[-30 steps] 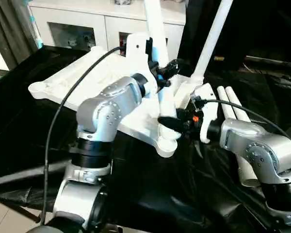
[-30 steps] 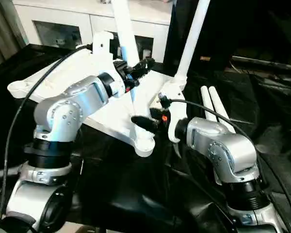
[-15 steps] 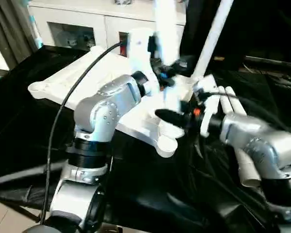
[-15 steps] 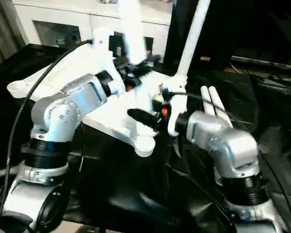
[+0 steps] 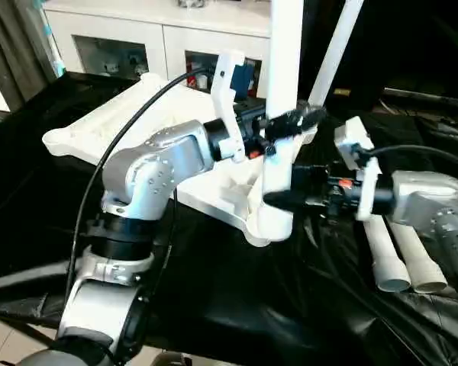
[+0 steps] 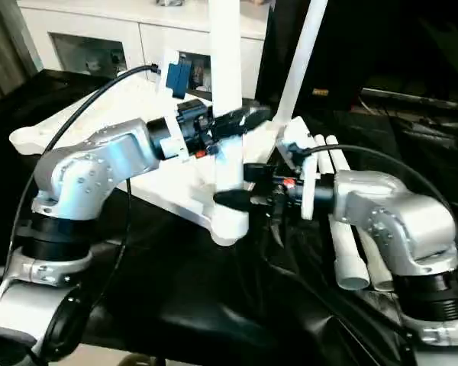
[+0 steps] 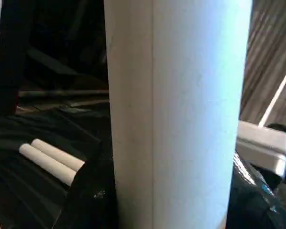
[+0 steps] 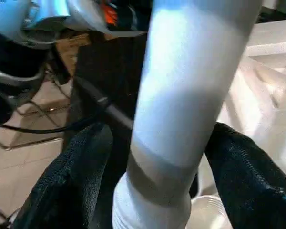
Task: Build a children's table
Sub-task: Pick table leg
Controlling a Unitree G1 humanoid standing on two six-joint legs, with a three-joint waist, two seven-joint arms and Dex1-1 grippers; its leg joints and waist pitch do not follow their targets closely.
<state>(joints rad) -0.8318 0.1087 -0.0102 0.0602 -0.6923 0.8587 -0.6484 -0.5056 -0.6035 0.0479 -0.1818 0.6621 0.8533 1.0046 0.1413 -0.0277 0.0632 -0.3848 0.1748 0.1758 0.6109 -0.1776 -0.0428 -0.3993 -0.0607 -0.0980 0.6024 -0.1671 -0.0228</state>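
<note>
The white tabletop (image 5: pixel 130 122) is lying ribbed underside up on the black-draped bench (image 5: pixel 237 305). The left gripper (image 5: pixel 284 122) is clamping its fingers around an upright white leg (image 5: pixel 284 91) held just out of the near corner socket (image 5: pixel 271 225). The right gripper (image 5: pixel 286 187) is straddling that leg lower down, fingers spread and not touching it. Two spare legs (image 5: pixel 401 255) are lying toward the bench's right edge. No writing is readable.

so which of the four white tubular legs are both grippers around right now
The upright white tubular leg at the near corner socket of the white plastic tabletop. The left gripper grips it; the right gripper brackets its base. Another stands behind; two lie flat.
</note>
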